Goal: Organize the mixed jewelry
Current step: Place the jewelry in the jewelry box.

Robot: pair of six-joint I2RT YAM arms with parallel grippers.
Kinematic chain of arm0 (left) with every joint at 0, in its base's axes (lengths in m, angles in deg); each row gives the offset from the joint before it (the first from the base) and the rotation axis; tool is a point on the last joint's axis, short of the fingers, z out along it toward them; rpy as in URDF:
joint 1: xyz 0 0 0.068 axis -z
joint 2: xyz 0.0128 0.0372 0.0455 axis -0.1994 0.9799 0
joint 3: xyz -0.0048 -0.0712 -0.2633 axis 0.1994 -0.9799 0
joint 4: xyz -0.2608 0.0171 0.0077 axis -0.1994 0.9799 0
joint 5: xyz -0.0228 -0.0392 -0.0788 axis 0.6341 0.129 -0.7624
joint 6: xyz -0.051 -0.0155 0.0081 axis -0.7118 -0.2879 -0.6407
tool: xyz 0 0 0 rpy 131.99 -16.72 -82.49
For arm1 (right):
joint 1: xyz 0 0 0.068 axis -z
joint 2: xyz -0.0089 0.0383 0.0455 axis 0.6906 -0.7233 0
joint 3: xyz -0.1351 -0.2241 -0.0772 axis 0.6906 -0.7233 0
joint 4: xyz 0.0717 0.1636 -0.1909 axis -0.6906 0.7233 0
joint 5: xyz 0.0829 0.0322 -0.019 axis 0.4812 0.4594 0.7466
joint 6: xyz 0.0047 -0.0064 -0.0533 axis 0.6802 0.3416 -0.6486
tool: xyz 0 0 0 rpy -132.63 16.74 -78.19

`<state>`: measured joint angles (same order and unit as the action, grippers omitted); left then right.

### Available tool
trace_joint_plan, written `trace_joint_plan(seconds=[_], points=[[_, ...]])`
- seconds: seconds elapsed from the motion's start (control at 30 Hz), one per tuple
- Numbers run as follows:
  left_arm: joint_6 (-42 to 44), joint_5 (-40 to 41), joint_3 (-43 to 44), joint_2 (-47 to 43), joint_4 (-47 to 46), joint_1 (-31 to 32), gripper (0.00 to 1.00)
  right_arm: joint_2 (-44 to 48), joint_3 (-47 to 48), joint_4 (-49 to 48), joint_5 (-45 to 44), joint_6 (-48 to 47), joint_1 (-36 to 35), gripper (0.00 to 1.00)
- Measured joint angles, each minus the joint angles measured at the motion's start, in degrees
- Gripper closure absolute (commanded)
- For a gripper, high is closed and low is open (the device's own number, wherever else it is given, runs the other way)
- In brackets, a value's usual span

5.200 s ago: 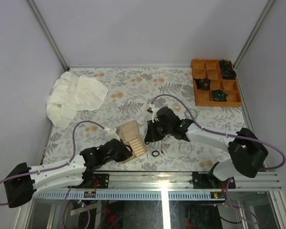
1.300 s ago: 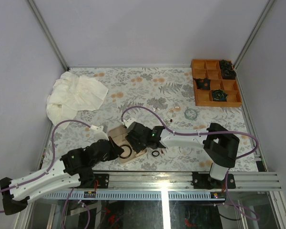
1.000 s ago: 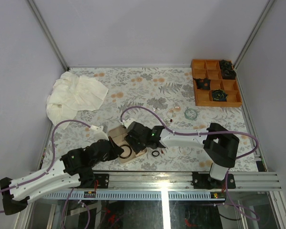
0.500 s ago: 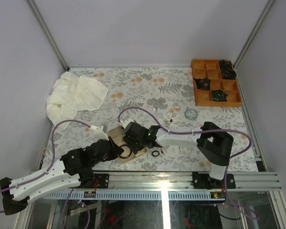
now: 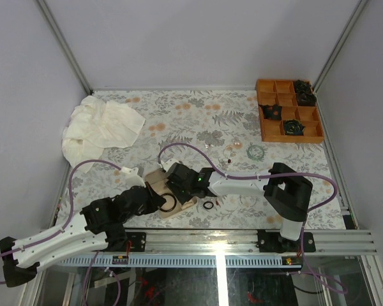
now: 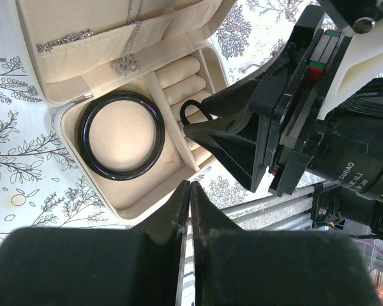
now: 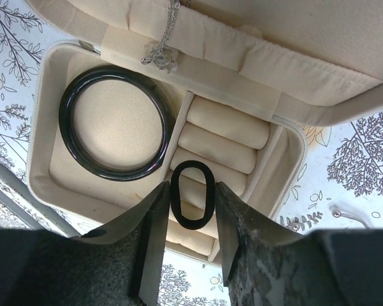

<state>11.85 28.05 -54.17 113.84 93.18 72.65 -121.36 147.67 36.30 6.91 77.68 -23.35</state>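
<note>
The beige jewelry box (image 7: 42,137) lies open near the table's front. A black bangle (image 7: 112,122) rests in its square compartment (image 6: 120,135). My right gripper (image 7: 191,187) hangs over the ring rolls, partly closed on a small black ring (image 7: 191,194) that is squeezed into an oval (image 6: 195,109). A silvery necklace pendant (image 7: 159,56) hangs from the lid pocket. My left gripper (image 6: 189,185) is shut and empty at the box's near edge. Another black ring (image 5: 208,205) lies on the table right of the box (image 5: 158,179). A teal bracelet (image 5: 255,152) sits further back.
An orange compartment tray (image 5: 269,132) with dark rosettes stands at the back right. A crumpled white cloth (image 5: 99,131) lies at the back left. Small earrings (image 5: 230,152) are scattered near the bracelet. Both arms crowd the box.
The right gripper's jaws have widened around the black ring above the ring rolls, and its arm has shifted slightly left. The left arm has risen and moved slightly aside.
</note>
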Motion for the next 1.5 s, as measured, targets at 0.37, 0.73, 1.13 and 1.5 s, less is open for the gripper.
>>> trace_joint_plan(seconds=[0.37, 0.73, 1.13, 1.5], points=[[0.0, 0.0, 0.0, 0.1, 0.0, 0.0, 1.00, 0.0, 0.0, 0.8, -0.3, -0.3, 0.0, 0.76], [0.0, 0.0, 0.0, 0.1, 0.0, 0.0, 1.00, 0.0, 0.0, 1.0, -0.7, -0.4, 0.0, 0.88], [0.0, 0.0, 0.0, 0.1, 0.0, 0.0, 1.00, 3.2, -0.1, 1.4, -2.9, -0.2, 0.0, 0.91], [0.0, 0.0, 0.0, 0.1, 0.0, 0.0, 1.00, 4.5, -1.8, 1.5, -6.7, 1.6, 0.8, 0.95]])
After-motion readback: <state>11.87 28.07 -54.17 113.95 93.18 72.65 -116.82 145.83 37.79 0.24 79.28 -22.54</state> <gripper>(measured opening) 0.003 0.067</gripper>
